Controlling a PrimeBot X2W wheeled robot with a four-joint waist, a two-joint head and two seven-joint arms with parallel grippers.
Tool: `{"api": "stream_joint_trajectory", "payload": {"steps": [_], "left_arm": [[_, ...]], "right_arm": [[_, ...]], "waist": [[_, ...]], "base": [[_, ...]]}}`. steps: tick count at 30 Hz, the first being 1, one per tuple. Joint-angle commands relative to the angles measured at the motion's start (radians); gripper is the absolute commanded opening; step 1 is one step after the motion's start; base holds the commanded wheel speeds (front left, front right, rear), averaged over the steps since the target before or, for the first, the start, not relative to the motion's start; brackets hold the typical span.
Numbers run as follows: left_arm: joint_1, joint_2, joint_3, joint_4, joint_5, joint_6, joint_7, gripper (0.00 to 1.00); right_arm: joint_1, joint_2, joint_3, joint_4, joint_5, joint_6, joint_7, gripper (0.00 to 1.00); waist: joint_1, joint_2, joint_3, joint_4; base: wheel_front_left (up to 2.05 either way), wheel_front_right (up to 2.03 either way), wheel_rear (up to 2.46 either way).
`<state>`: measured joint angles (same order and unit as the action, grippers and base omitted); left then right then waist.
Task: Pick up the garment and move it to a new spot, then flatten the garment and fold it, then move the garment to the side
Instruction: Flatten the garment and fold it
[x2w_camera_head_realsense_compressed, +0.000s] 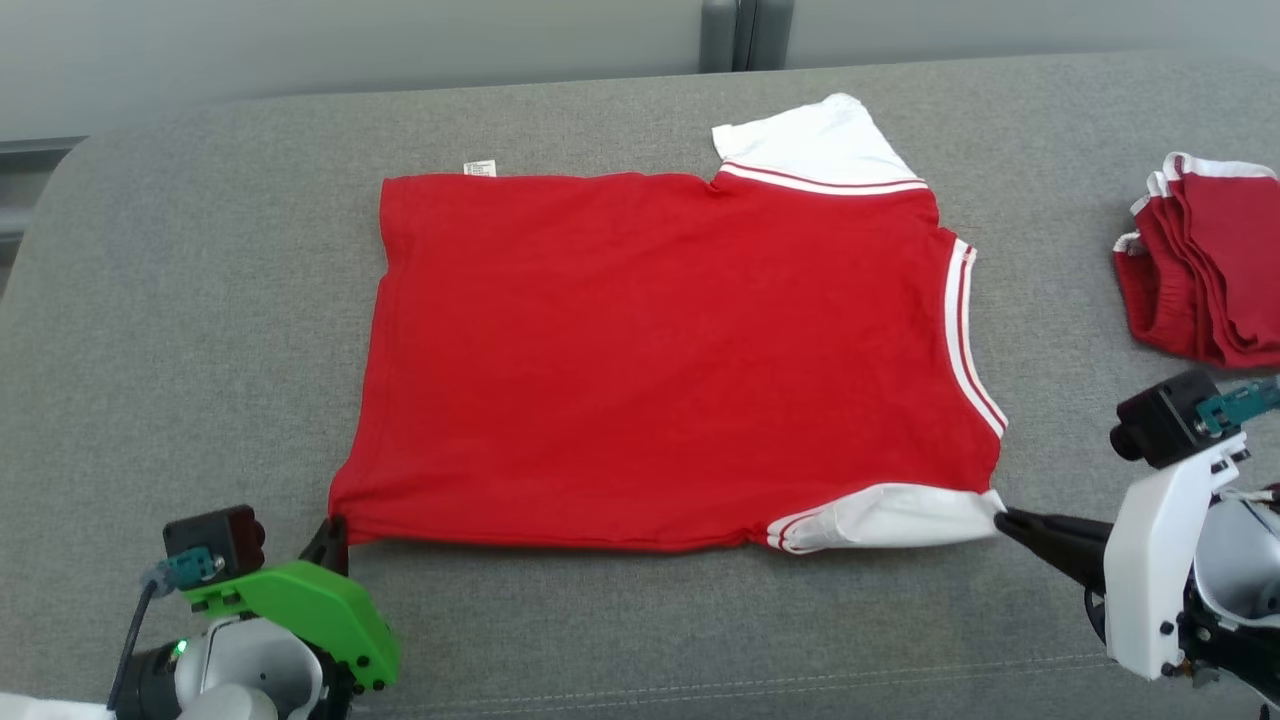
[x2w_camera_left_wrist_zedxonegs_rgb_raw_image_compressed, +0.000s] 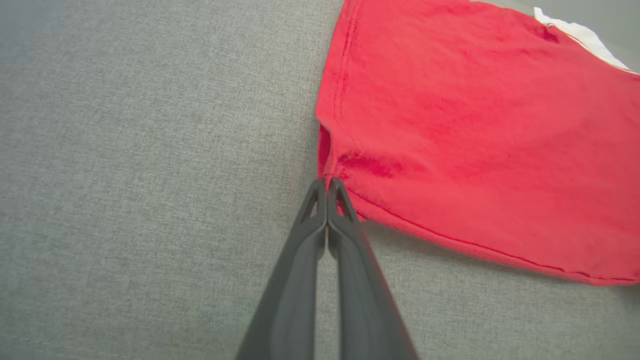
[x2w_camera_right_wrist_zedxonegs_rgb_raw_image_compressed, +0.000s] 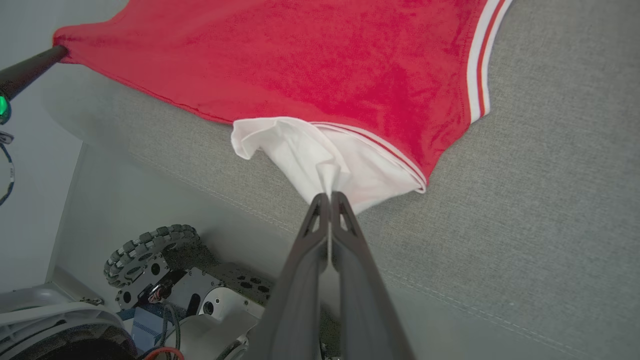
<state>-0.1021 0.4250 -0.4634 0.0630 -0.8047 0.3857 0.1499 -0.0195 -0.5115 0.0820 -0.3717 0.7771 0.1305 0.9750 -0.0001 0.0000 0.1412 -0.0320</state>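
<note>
Grey cushion (x2w_camera_head_realsense_compressed: 150, 300), red shirt (x2w_camera_head_realsense_compressed: 660, 360) spread flat: left gripper (x2w_camera_head_realsense_compressed: 335, 528) pinches hem corner (x2w_camera_head_realsense_compressed: 348, 505) at 7 o'clock, right gripper (x2w_camera_head_realsense_compressed: 1005, 520) pinches white sleeve (x2w_camera_head_realsense_compressed: 890, 515) at 4, prob. to stretch it taut.

Left gripper (x2w_camera_head_realsense_compressed: 334, 527) points forward, fingers pressed together on the garment's (x2w_camera_head_realsense_compressed: 650, 350) near left corner. Right gripper (x2w_camera_head_realsense_compressed: 1004, 520) points leftward, fingers likewise clamped on its near right corner.

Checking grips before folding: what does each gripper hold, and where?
Left gripper: red shirt, hem corner; right gripper: its near white sleeve.
</note>
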Motion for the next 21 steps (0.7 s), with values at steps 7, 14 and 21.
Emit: {"api": "stream_joint_trajectory", "payload": {"steps": [7,14,21], "left_arm": [[-0.179,0.007,-0.058,0.021,0.054,0.046,0.143,0.00],[-0.371,-0.014,-0.126,0.123,0.105,0.054,0.285,0.00],[-0.521,-0.042,-0.176,0.234,0.142,0.010,0.341,0.00]], "right_arm": [[-0.197,-0.017,0.046,0.087,-0.011,0.000,-0.131,0.00],[-0.387,-0.075,0.146,0.244,-0.061,0.000,-0.300,0.00],[-0.527,-0.091,0.236,0.403,-0.085,0.000,-0.447,0.00]], "waist": [[0.0001,0.0000,0.060,0.032],[0.0001,0.0000,0.127,0.064],[0.0001,0.0000,0.170,0.080]], "base": [[0.00,0.00,0.00],[0.00,0.00,0.00],[0.00,0.00,0.00]]}}
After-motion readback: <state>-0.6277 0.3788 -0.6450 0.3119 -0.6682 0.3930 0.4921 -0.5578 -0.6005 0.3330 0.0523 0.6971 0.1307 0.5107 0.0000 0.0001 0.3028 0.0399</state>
